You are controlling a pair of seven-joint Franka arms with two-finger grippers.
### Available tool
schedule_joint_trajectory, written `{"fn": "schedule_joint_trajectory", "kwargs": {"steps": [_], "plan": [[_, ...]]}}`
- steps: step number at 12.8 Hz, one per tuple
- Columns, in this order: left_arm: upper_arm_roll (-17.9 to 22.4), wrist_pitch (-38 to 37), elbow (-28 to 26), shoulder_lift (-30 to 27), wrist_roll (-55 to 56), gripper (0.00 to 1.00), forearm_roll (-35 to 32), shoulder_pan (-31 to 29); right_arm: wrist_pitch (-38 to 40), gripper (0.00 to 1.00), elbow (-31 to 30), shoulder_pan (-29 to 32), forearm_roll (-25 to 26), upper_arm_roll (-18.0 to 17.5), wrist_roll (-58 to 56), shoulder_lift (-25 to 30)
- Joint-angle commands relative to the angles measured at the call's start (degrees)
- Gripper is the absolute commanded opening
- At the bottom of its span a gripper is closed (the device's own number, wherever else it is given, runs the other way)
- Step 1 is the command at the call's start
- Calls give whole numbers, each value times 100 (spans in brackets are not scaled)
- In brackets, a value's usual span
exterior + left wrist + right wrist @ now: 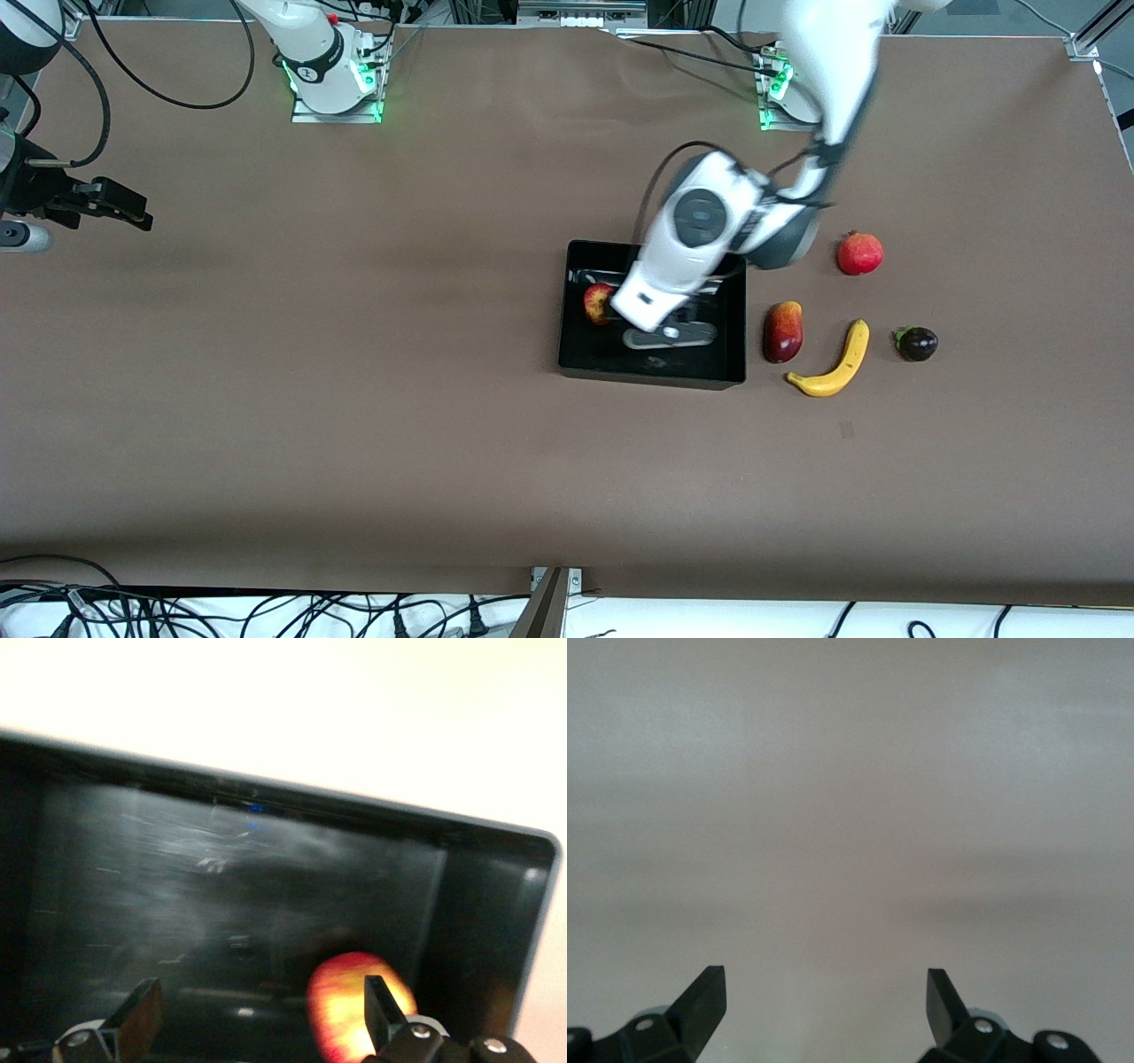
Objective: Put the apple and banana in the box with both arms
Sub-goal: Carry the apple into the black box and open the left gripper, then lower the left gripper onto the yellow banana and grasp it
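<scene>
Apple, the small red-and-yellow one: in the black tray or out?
In. The apple lies inside the black plastic tray, apart from the open left gripper.

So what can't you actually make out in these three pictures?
- Front view: the left gripper is hidden beneath its own wrist over the glossy black plastic box.
- Front view: the red-and-yellow round apple is barely covered at its right edge by that wrist.
- Left wrist view: the apple is blurred and cut off by the frame edge.
- Right wrist view: only blurred table beneath the open right gripper.
</scene>
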State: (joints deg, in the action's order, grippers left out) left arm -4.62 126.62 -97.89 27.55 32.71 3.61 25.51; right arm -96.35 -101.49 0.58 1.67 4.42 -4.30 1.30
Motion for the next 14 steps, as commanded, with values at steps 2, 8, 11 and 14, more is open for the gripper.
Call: {"fn": "schedule_joint_trajectory", "kwargs": {"steps": [2, 8, 11, 14], "plan": [[-179, -392, -571, -558, -2559, 100, 131, -1493, 72, 100, 130, 38, 35, -37, 25, -42], [144, 300, -775, -146, -5936, 100, 26, -2446, 72, 100, 130, 38, 35, -37, 26, -42], [338, 1178, -950, 294, -7179, 100, -273, -2446, 63, 100, 130, 38, 44, -37, 26, -42], [383, 1814, -1179, 505, -7971, 100, -256, -2446, 63, 100, 130, 38, 44, -37, 25, -42]]}}
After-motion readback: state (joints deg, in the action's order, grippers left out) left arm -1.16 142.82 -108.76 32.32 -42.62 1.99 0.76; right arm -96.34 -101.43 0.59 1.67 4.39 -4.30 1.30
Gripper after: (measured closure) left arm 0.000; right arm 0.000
